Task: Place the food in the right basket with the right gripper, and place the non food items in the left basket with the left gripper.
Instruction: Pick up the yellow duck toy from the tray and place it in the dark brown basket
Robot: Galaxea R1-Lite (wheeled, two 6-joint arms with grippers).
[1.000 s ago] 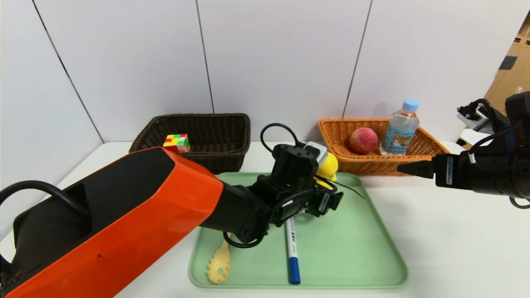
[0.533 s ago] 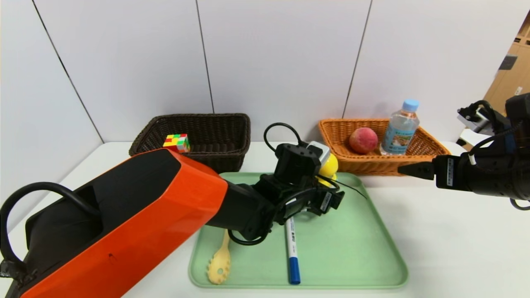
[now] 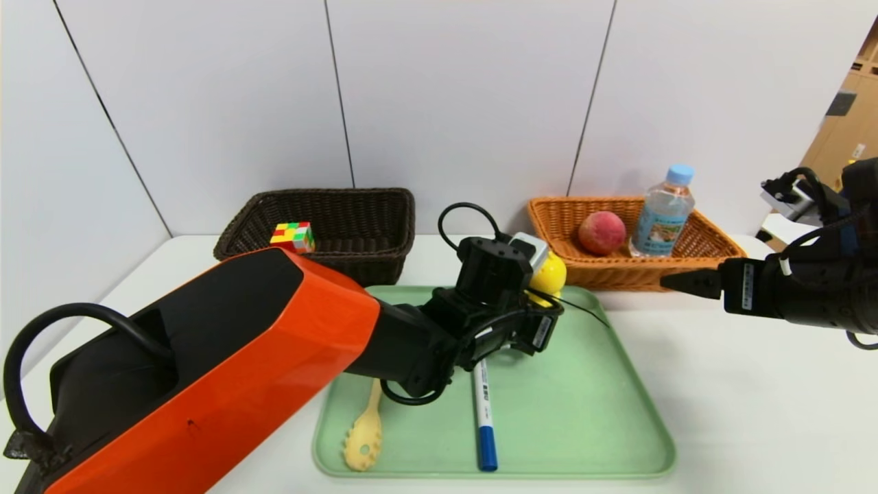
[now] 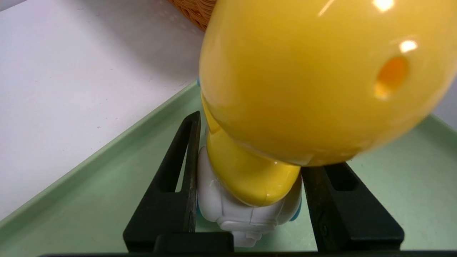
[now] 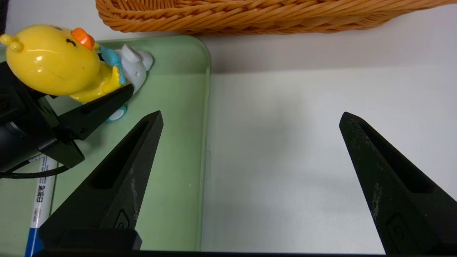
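Note:
My left gripper [image 3: 549,305] is shut on the yellow duck toy [image 3: 549,274] over the far part of the green tray [image 3: 583,412]. In the left wrist view the fingers [image 4: 189,160] clamp the white-blue base of the duck [image 4: 321,82]. The duck [image 5: 53,60] is tilted. The cream pasta spoon [image 3: 365,432] and blue-capped marker [image 3: 483,412] lie on the tray. The puzzle cube [image 3: 293,237] is in the dark brown basket [image 3: 357,226]. The peach [image 3: 601,232] and water bottle [image 3: 662,213] are in the orange basket [image 3: 706,240]. My right gripper [image 3: 675,281] is open and empty [image 5: 250,116] beside the tray's right edge.
The white table [image 3: 754,412] carries the tray in the middle and both baskets at the back against a white wall. The orange basket's side [image 5: 250,18] lies just beyond the tray's far right corner [image 5: 200,50].
My left gripper with the duck has hardly shifted. The right gripper has barely moved.

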